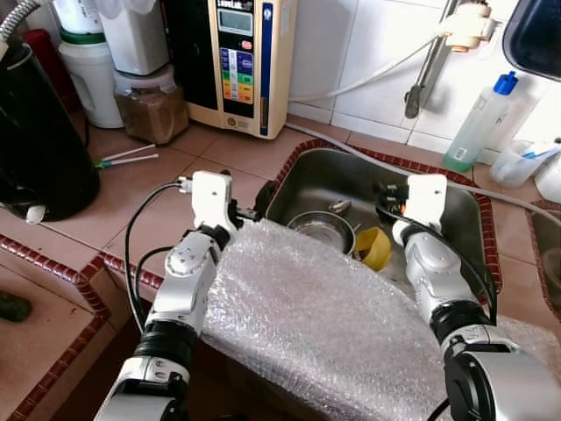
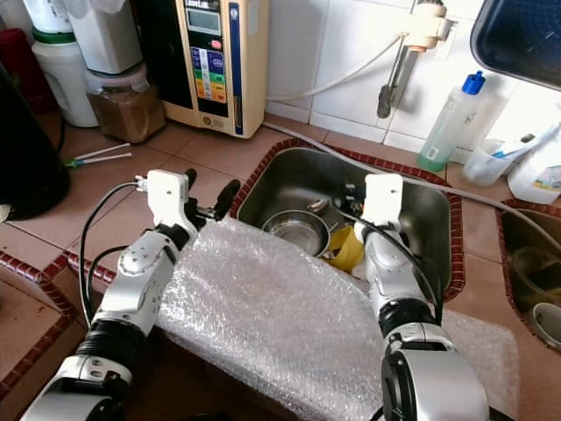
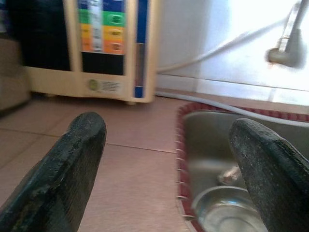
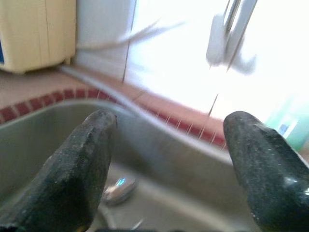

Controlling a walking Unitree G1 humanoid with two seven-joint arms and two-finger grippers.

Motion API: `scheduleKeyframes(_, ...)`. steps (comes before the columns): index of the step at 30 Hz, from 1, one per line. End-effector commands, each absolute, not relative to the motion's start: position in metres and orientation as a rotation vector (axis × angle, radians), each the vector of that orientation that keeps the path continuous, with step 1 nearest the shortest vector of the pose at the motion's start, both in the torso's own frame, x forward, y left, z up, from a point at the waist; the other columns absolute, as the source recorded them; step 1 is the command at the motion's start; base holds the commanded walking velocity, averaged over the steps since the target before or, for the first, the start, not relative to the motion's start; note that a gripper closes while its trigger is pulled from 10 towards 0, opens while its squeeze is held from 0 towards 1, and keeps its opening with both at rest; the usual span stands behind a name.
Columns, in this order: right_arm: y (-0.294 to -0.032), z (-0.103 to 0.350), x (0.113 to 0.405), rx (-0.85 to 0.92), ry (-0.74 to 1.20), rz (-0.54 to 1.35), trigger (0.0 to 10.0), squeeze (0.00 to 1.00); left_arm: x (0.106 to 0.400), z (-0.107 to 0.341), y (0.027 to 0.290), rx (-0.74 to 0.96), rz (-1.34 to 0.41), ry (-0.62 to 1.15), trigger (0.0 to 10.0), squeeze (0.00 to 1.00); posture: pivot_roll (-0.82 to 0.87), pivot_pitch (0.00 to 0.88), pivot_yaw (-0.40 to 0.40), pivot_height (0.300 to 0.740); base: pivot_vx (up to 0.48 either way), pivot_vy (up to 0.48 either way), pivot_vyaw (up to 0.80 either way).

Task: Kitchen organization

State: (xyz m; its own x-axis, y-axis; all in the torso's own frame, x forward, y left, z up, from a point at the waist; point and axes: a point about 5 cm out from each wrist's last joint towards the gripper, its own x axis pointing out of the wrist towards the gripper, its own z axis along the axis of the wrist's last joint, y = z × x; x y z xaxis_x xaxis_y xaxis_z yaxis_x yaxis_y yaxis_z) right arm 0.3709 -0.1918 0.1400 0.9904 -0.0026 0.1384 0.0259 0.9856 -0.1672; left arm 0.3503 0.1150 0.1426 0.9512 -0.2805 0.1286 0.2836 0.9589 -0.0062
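Observation:
A steel sink [image 1: 456, 203] is set into the tiled counter. In it lie a steel bowl [image 1: 323, 230], a yellow cup [image 1: 375, 248] on its side and a spoon [image 1: 340, 207]. My left gripper [image 1: 248, 206] hovers open over the sink's left rim, with the bowl [image 3: 227, 212] just beyond its fingers [image 3: 63, 169]. Over the basin's middle my right gripper [image 1: 386, 200] is open, holding nothing, and its wrist view looks along its fingertips [image 4: 82, 164] to the far sink wall. A sheet of bubble wrap [image 1: 316, 324] lies between my arms across the sink's near edge.
A cream water unit [image 1: 241, 61], a jar of brown powder [image 1: 153, 110] and a black appliance [image 1: 35, 140] stand at the back left. Two thin sticks [image 1: 127, 158] lie on the tiles. The faucet [image 1: 434, 61] and a soap bottle [image 1: 480, 123] are behind the sink. A second basin [image 2: 530, 272] is at the right.

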Motion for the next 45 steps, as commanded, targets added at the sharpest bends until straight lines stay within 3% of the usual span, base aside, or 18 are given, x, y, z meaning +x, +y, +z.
scheduleKeyframes(1,-0.202,0.144,0.366,-0.197,-0.185,-0.039,10.0,1.0,0.348,0.143,0.12,-0.018,-0.243,-0.109,10.0,1.0,0.05,0.0,-0.022,0.74,0.0,0.0,0.0)
scheduleKeyframes(7,-0.211,0.149,0.357,-0.209,-0.233,-0.023,10.0,1.0,0.34,0.138,0.125,0.002,-0.201,-0.033,10.0,1.0,0.05,0.0,-0.02,0.74,0.0,0.0,0.0)
scheduleKeyframes(8,-0.214,0.15,0.355,-0.214,-0.237,-0.028,10.0,0.97,0.337,0.139,0.125,0.009,-0.211,-0.044,10.0,0.53,0.06,0.0,-0.017,0.74,0.0,0.0,0.0)
scheduleKeyframes(9,-0.216,0.15,0.353,-0.219,-0.238,-0.033,10.0,0.97,0.336,0.14,0.124,0.013,-0.218,-0.053,10.0,0.53,0.06,0.0,-0.017,0.74,0.0,0.0,0.0)
scheduleKeyframes(10,-0.22,0.15,0.35,-0.217,-0.238,-0.044,10.0,0.7,0.333,0.14,0.126,0.021,-0.213,-0.051,10.0,0.0,0.06,0.0,-0.013,0.74,0.0,0.0,0.0)
scheduleKeyframes(11,-0.222,0.149,0.347,-0.211,-0.236,-0.053,10.0,0.37,0.331,0.141,0.128,0.033,-0.192,-0.033,10.0,0.0,0.05,0.0,-0.008,0.74,0.0,0.0,0.0)
scheduleKeyframes(12,-0.222,0.149,0.347,-0.211,-0.236,-0.053,10.0,0.37,0.331,0.141,0.128,0.033,-0.192,-0.033,10.0,0.0,0.05,0.0,-0.008,0.74,0.0,0.0,0.0)
scheduleKeyframes(13,-0.223,0.149,0.345,-0.211,-0.233,-0.059,10.0,0.22,0.329,0.143,0.13,0.038,-0.184,-0.032,10.0,0.0,0.05,0.0,-0.005,0.74,0.0,0.0,0.0)
scheduleKeyframes(14,-0.223,0.15,0.343,-0.208,-0.232,-0.062,10.0,0.0,0.327,0.144,0.13,0.03,-0.183,-0.031,10.0,0.0,0.05,0.0,-0.004,0.74,0.0,0.0,0.0)
scheduleKeyframes(24,-0.212,0.147,0.331,-0.18,-0.223,-0.047,10.0,0.0,0.307,0.136,0.137,0.001,-0.19,0.001,10.0,0.0,0.04,0.0,0.011,0.74,0.0,0.0,-0.48)
scheduleKeyframes(36,-0.205,0.15,0.325,-0.154,-0.215,-0.034,10.0,0.0,0.305,0.144,0.133,0.017,-0.218,0.012,10.0,0.0,0.04,0.0,0.016,0.74,0.0,0.0,-0.73)
scheduleKeyframes(45,-0.184,0.148,0.313,-0.102,-0.206,0.009,10.0,0.0,0.299,0.143,0.137,0.02,-0.228,0.034,10.0,0.0,0.05,0.0,0.019,0.74,0.0,0.0,0.0)
